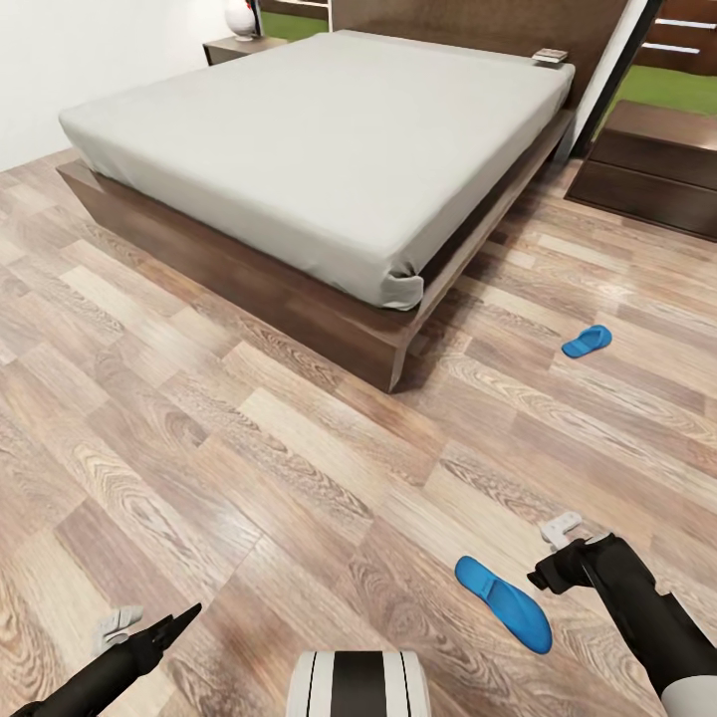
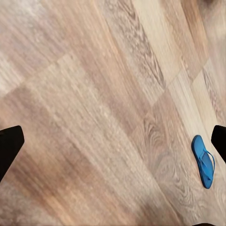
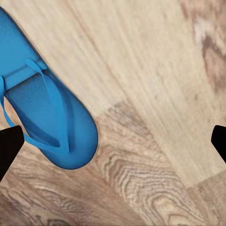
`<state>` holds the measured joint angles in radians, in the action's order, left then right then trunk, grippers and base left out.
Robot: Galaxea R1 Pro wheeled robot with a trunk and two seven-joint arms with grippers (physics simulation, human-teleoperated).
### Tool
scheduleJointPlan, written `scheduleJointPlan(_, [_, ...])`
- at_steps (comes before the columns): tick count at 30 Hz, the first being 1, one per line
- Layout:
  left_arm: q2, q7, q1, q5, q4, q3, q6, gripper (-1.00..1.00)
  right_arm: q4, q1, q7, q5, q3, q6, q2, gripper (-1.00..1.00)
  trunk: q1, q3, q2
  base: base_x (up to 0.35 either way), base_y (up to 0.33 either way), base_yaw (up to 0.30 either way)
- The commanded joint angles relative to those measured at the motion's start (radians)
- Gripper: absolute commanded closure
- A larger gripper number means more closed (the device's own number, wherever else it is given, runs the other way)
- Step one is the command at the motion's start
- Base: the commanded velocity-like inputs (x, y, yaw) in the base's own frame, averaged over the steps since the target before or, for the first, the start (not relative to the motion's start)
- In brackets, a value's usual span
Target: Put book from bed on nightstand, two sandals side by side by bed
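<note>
Your left hand hovers low over bare floor, fingers spread wide; the near sandal lies flat just beside your right hand, also wide and empty. It looks light and floppy, so pinch the sole edge

Right wrist cam looks straight down at the wood-plank floor. One blue sandal lies flat on it, straps up, rounded end of the sole reaching toward frame centre, the other end cut off by the frame edge. Both right gripper fingertips show as dark shapes at opposite edges, spread wide apart, only the sandal's rounded end and floor between them. One fingertip overlaps the sandal's edge in the frame; contact can't be judged. The other is well clear of it.
</note>
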<state>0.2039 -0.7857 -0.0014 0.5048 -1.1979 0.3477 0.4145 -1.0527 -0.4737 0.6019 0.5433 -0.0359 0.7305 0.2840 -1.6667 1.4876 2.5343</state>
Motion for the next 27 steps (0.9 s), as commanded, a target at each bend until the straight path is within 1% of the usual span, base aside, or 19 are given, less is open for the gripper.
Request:
scheduleJointPlan(1, [0.0, -0.001, 0.0, 0.008, 0.0, 0.0, 0.009, -1.0, -0.001, 0.0, 0.01, 0.01, -0.001, 0.002, 0.0, -1.0, 0.0, 0.001, 0.0, 0.002, 0.0, 0.0])
scheduleJointPlan(4, [0.0, -0.001, 0.0, 0.008, 0.0, 0.0, 0.009, -1.0, -0.001, 0.0, 0.01, 0.009, -0.001, 0.002, 0.0, -1.0, 0.0, 0.0, 0.0, 0.001, 0.0, 0.015])
scheduleJointPlan(7, [0.0, -0.001, 0.0, 0.008, 0.0, 0.0, 0.009, -1.0, -0.002, 0.0, 0.01, 0.009, -0.002, 0.001, 0.0, -1.0, 0.0, -0.001, 0.0, 0.0, 0.0, 0.158])
scheduleJointPlan(20, [0.0, -0.001, 0.0, 0.008, 0.001, 0.0, 0.009, -1.0, -0.001, 0.0, 0.01, 0.009, -0.002, 0.001, 0.0, -1.0, 0.0, -0.003, 0.0, 0.0, 0.0, 0.26])
scheduleJointPlan(27, [0.0, 0.0, 0.0, 0.008, 0.001, 0.0, 0.009, -1.0, -0.001, 0.0, 0.01, 0.01, -0.002, 0.0, 0.0, -1.0, 0.0, -0.003, 0.0, 0.0, 0.0, 0.072])
